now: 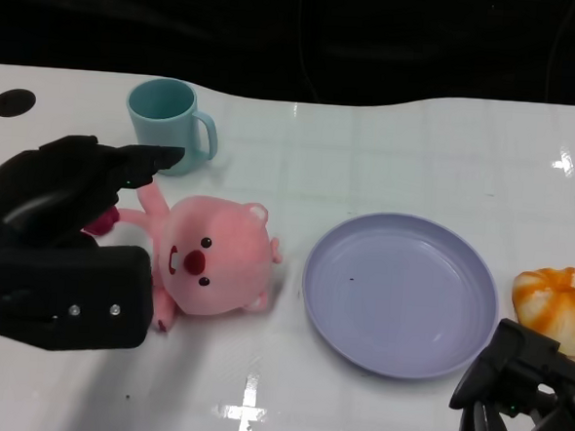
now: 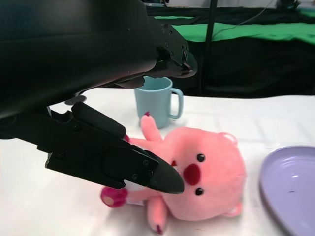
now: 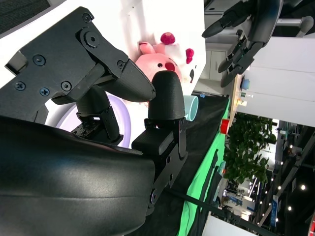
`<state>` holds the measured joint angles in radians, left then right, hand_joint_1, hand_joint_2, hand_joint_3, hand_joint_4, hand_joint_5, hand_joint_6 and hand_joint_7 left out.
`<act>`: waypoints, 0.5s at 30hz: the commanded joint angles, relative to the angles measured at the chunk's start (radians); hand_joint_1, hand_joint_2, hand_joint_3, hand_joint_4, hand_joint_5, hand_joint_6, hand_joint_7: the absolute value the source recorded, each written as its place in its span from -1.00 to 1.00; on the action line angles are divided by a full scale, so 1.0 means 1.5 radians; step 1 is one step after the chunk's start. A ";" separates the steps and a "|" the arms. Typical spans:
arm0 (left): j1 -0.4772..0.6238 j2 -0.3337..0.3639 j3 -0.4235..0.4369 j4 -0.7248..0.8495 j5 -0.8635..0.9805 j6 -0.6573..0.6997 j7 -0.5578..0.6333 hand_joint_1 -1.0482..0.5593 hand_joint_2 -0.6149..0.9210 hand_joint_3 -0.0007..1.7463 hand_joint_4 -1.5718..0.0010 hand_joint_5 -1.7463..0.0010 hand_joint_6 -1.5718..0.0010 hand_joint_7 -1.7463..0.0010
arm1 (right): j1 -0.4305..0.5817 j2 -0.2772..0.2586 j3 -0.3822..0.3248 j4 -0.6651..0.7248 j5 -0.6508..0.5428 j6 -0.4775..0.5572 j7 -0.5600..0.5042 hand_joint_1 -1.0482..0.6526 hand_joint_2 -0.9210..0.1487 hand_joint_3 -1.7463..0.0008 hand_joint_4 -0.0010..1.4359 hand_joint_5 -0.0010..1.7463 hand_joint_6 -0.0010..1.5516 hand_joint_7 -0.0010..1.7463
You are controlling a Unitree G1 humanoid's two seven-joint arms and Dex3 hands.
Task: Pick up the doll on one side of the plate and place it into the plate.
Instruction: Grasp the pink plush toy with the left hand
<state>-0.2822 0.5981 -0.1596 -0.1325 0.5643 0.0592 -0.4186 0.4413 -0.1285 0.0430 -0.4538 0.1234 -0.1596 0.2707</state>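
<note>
Left hand (image 1: pixel 61 241) open, fingers (image 1: pixel 140 160) spread; right hand (image 1: pixel 520 401) shut, raised.

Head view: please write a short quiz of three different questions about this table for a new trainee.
1. True or false: the pink doll already lies inside the purple plate.
2. Which hand is nearer the doll? A) left hand B) right hand
3. Fill in: the teal ____ stands behind the doll.

Key: 1 false, the doll lies on the table beside the plate; 2 A, its fingers hover by the doll; 3 mug.
</note>
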 commanded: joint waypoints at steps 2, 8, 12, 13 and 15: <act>-0.032 0.015 -0.033 0.033 0.049 0.019 -0.019 -0.58 1.00 -0.99 1.00 0.59 0.87 1.00 | 0.004 -0.006 -0.006 -0.011 0.004 0.005 -0.004 0.03 -0.07 -0.66 -0.02 1.00 -0.26 0.76; -0.072 0.002 -0.076 0.103 0.096 0.022 -0.009 -0.61 0.99 -1.00 0.98 0.59 0.85 0.99 | 0.006 -0.007 -0.007 -0.016 0.007 0.012 -0.003 0.03 -0.08 -0.66 -0.02 1.00 -0.25 0.75; -0.103 -0.016 -0.111 0.174 0.131 0.018 0.017 -0.64 0.99 -1.00 1.00 0.60 0.85 0.99 | 0.009 -0.007 -0.006 -0.020 0.004 0.014 -0.004 0.02 -0.09 -0.65 -0.02 1.00 -0.26 0.75; -0.107 -0.019 -0.116 0.185 0.136 0.018 0.020 -0.64 0.99 -1.00 1.00 0.61 0.85 0.99 | 0.009 -0.007 -0.006 -0.020 0.003 0.013 -0.005 0.02 -0.09 -0.65 -0.02 1.00 -0.26 0.75; -0.120 -0.029 -0.128 0.216 0.147 0.018 0.031 -0.63 0.99 -1.00 1.00 0.63 0.86 1.00 | 0.010 -0.007 -0.006 -0.021 0.002 0.012 -0.004 0.02 -0.09 -0.65 -0.02 1.00 -0.25 0.75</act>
<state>-0.4321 0.5543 -0.3445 0.1658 0.7741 0.0847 -0.3937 0.4507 -0.1293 0.0412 -0.4755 0.1233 -0.1420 0.2679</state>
